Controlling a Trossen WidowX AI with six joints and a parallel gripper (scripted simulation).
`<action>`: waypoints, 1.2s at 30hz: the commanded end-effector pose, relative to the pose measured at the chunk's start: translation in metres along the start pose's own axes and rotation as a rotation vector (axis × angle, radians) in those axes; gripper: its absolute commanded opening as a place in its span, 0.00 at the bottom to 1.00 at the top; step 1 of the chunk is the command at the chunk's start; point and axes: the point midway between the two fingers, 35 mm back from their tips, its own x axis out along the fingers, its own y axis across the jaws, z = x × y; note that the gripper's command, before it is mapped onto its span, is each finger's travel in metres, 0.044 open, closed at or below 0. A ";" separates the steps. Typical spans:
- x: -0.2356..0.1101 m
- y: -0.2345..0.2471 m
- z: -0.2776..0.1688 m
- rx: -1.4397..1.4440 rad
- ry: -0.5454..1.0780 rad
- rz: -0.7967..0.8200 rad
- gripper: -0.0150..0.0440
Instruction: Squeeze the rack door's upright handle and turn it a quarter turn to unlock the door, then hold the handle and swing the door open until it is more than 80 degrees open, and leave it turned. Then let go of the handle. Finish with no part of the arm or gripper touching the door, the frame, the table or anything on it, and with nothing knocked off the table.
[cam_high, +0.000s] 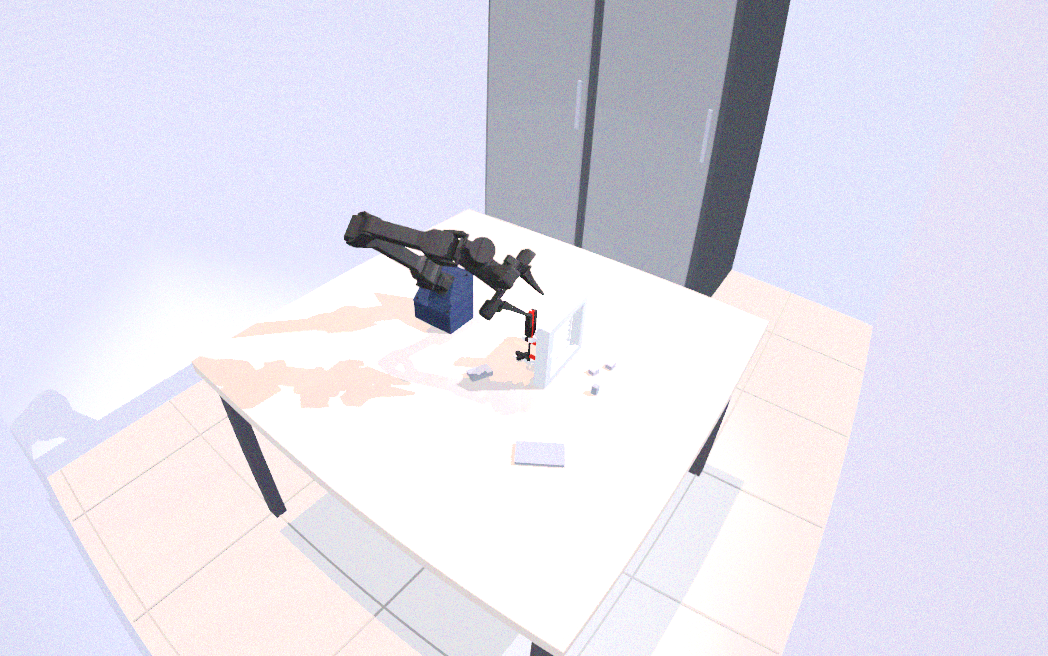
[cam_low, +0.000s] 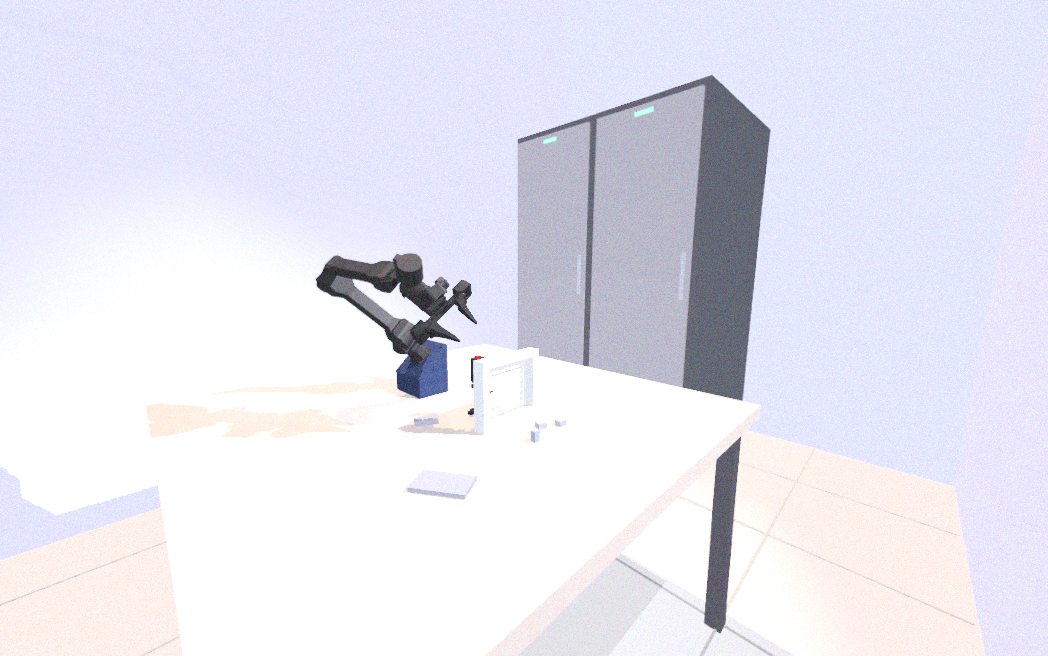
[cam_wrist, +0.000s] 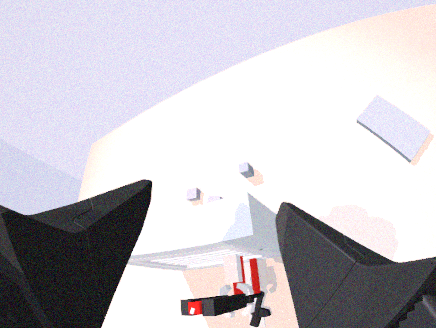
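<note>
The white rack frame (cam_high: 542, 362) (cam_low: 481, 400) (cam_wrist: 264, 225) stands upright on the table. Its white barred door (cam_low: 505, 384) (cam_wrist: 197, 258) looks closed in the frame. The black and red handle (cam_high: 532, 312) (cam_low: 475, 370) (cam_wrist: 220, 305) stands upright on the side facing the arm, near one post, with red and white latch parts beside it. My gripper (cam_high: 536, 303) (cam_low: 467, 331) (cam_wrist: 217, 201) is open and empty, above and on the arm's side of the handle. One fingertip overlaps the handle's top in the top view, but the exterior view shows a gap.
Several small grey blocks (cam_high: 594, 389) (cam_low: 535, 436) (cam_wrist: 245, 170) lie beyond the frame. A flat grey slab (cam_high: 539, 454) (cam_low: 442, 484) (cam_wrist: 394, 127) lies farther off to one side. A small grey bar (cam_high: 479, 372) (cam_low: 425, 420) lies on the handle's side of the frame.
</note>
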 end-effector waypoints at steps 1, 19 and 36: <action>0.010 0.004 -0.011 -0.014 0.105 -0.046 0.74; 0.030 0.022 -0.061 -0.178 0.492 -0.244 0.74; 0.031 0.028 -0.088 -0.393 0.749 -0.490 0.74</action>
